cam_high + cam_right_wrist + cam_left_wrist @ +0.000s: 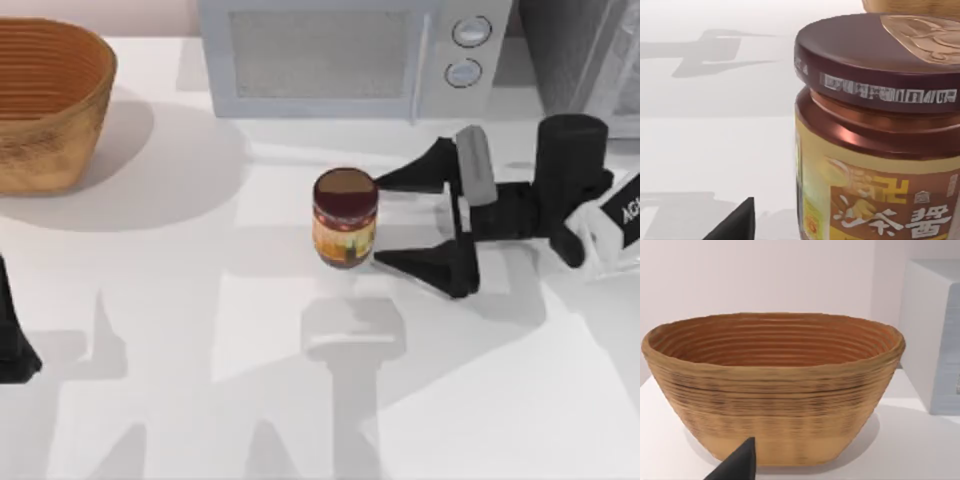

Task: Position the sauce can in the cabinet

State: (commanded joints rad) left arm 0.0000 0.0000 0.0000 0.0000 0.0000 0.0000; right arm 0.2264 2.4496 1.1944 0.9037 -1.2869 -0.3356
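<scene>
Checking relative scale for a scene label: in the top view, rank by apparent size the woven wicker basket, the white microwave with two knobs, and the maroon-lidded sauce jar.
1. White two-knob microwave, partly cropped.
2. Woven wicker basket, also cropped.
3. Maroon-lidded sauce jar, clearly smallest.

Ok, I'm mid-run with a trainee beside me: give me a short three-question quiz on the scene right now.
1. True or false: the right gripper is shut on the sauce can.
2. Which sits at the table's far left? A) the basket B) the microwave C) the cabinet
3. Fill in: the sauce can stands upright just in front of the ____.

Key: 1 false, the fingers are spread, the can just beyond their tips. 2 A. 3 microwave.
</scene>
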